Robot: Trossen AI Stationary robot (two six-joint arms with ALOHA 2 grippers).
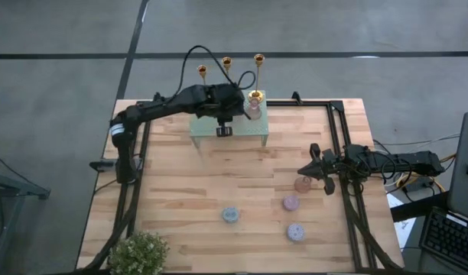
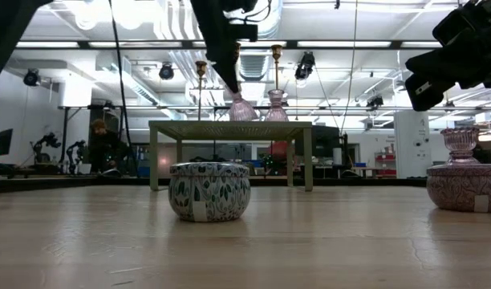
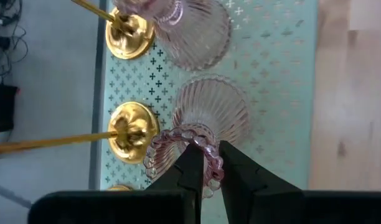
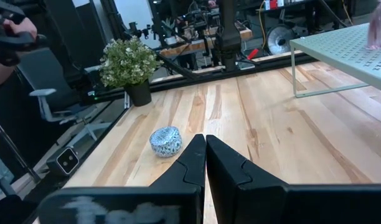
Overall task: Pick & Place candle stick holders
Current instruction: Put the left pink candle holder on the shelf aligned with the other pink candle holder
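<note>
Left gripper (image 3: 207,163) pinched the beaded rim of a ribbed pink glass holder (image 3: 203,118) on the pale green perforated stand (image 1: 205,131), far centre | gold metal candlesticks (image 1: 226,63) just beyond | we judged glass fragile, slippery; grip rim | right gripper (image 1: 316,169) closed, empty, right.

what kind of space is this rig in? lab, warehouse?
Probably a robotics lab or workshop. The low view shows open ceiling ducts and strip lights over more equipment, with a person seated at a bench. The right wrist view shows an office chair and other machinery beyond the wooden table.
</note>
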